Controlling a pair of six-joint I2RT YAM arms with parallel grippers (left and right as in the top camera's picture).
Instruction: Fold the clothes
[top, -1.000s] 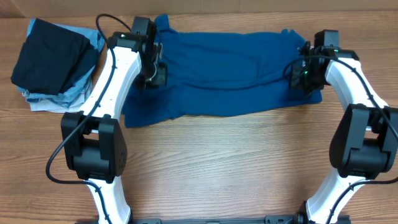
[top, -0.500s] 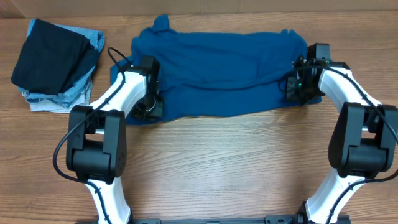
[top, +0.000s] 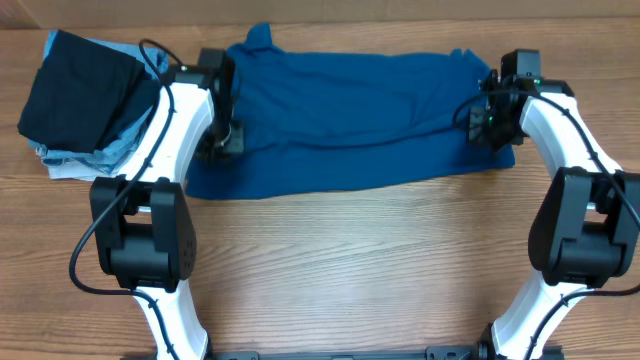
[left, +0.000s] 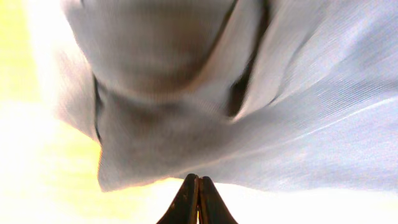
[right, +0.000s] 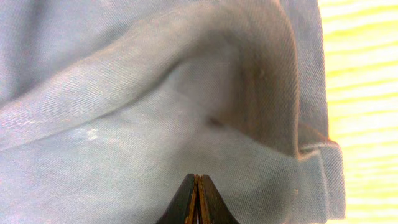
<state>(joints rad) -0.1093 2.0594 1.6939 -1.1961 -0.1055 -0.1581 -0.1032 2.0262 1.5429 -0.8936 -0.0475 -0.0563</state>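
Left arm (top: 168, 120) reaching forward, left gripper (left: 198, 180) closed tight — right arm (top: 565, 130) bent inward, right gripper (right: 197, 179) closed.

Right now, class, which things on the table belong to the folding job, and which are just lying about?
Job: royal-blue T-shirt, left gripper, right gripper.
Lying about: black garment, pale-blue garments under it, far left.
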